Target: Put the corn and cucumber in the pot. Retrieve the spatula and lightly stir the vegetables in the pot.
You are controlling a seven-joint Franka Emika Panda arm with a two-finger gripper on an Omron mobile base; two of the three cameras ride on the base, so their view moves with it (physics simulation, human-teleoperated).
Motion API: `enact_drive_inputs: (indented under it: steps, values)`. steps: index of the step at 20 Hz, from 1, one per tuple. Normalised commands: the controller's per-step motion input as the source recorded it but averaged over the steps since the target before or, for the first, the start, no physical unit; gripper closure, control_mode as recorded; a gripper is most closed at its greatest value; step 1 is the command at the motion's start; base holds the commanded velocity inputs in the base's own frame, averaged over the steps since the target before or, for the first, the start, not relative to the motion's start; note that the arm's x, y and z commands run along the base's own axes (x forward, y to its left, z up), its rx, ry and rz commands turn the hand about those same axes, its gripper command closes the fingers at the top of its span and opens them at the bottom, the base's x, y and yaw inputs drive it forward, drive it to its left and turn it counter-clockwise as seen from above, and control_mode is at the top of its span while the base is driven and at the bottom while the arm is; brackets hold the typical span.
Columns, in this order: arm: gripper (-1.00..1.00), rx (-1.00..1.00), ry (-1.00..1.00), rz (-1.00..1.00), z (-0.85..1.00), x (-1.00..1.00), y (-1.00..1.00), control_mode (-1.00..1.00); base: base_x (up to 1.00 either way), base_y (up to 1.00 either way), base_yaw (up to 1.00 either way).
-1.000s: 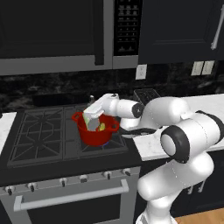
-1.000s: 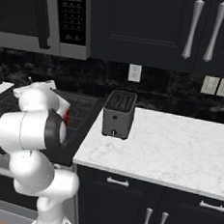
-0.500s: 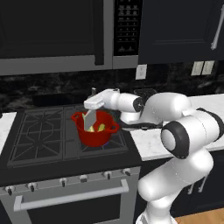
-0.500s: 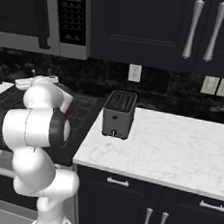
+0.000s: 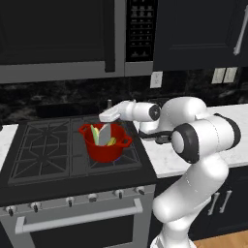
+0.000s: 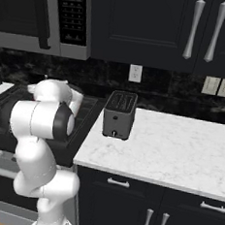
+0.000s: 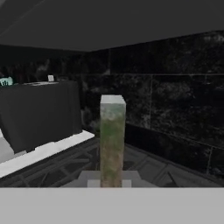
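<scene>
The red pot [image 5: 104, 151] stands on the stove's right-hand burners. Inside it the light green cucumber [image 5: 95, 131] leans at the left and the pale-yellow corn [image 5: 113, 141] lies at the right. Between them dips the spatula [image 5: 104, 134], its grey blade down in the pot and its handle tip poking up above my hand. My gripper [image 5: 108, 116] hovers just over the pot's back rim, pointing left, and is shut on the spatula handle. In the hand view the spatula [image 7: 112, 140] rises as a mottled grey-green bar from between the fingers, gripper [image 7: 112, 181].
The black stove [image 5: 43, 145] with its grates spreads left of the pot, under a microwave [image 5: 58, 38]. A dark toaster [image 6: 119, 114] stands on the white counter [image 6: 170, 144] to the right. My own arm [image 6: 46, 115] blocks the pot in the right base view.
My hand has swung over the pot with the spatula, first toward the left, then back right and slightly up. The blade has swept through the vegetables and stayed in the pot.
</scene>
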Motion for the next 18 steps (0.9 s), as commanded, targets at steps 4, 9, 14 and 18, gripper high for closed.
enact_drive_inputs:
  steps: [4, 9, 14, 18]
  values:
    - [1.00, 0.00, -0.04, 0.17, -0.58, 0.43, -0.07, -1.00, 0.00, 0.00, 0.00]
    - [1.00, 0.03, -0.12, 0.23, -0.12, 0.21, -0.04, -1.00, 0.00, 0.00, 0.00]
    - [1.00, 0.00, -0.19, 0.30, -0.02, 0.00, -0.45, -1.00, 0.00, 0.00, 0.00]
    - [1.00, 0.00, -0.01, 0.35, -0.39, 0.00, -0.54, -1.00, 0.00, 0.00, 0.00]
